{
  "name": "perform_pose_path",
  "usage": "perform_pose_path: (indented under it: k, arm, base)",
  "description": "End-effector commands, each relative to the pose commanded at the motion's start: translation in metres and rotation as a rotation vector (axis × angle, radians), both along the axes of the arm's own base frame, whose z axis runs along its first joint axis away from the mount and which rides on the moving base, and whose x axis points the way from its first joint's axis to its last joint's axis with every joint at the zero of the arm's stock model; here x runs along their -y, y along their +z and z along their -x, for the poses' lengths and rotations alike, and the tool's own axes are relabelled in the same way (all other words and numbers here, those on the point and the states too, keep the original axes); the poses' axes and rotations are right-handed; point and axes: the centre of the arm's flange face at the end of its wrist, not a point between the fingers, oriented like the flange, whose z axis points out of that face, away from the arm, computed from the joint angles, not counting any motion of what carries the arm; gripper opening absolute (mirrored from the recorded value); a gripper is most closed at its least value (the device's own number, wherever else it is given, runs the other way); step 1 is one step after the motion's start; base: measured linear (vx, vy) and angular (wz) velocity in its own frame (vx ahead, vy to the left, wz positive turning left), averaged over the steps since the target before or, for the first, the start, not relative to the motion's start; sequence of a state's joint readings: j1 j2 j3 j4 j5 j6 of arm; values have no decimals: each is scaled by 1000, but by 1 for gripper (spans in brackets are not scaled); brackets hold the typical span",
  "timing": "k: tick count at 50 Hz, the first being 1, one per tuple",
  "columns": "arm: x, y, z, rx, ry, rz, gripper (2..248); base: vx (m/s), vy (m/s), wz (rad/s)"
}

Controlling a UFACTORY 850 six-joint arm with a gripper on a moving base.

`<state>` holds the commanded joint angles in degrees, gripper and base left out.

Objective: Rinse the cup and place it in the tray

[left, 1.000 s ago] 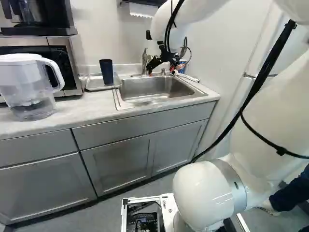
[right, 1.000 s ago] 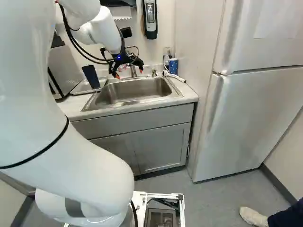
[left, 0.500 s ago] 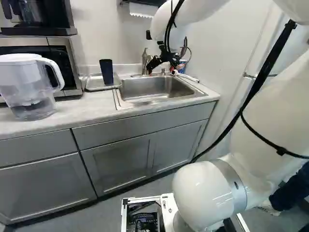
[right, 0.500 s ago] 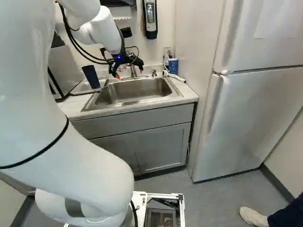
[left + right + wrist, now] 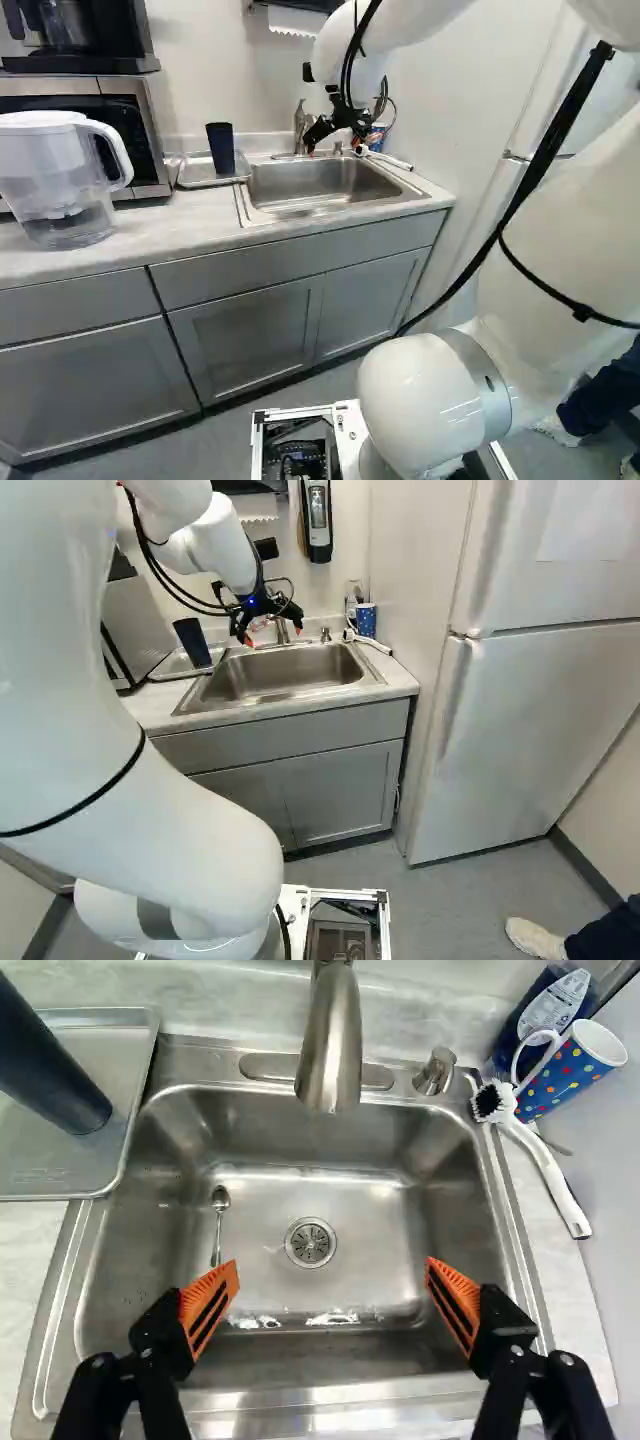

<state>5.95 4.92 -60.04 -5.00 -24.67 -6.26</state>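
gripper is over the sink, fingers spread wide, nothing between them. cup is dark, stands on the tray, wider end up, near the tray edge that faces the sink. tray sits on the worktop, against the sink's left rim, between sink and microwave.

in the wrist view the gripper has orange pads facing each other across a gap. drain and faucet lie ahead of that gap. spoon in sink, on the tray side of the drain. faucet at the sink's back edge, knob beside it. some wet-looking shiny spots on the sink bottom.

back right corner of the worktop: dotted mug, dark bottle next to it. white brush lies along the sink's right edge, head near the mug.

pitcher on worktop, in front of the microwave. fridge right of the worktop.
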Motion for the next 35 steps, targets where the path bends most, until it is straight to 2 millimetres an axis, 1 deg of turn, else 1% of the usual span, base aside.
perform_pose_path:
  k: [35]
  arm:
    - [0, 0, 0, 0, 0, 0, 247]
  base:
    - [0, 2, 2]
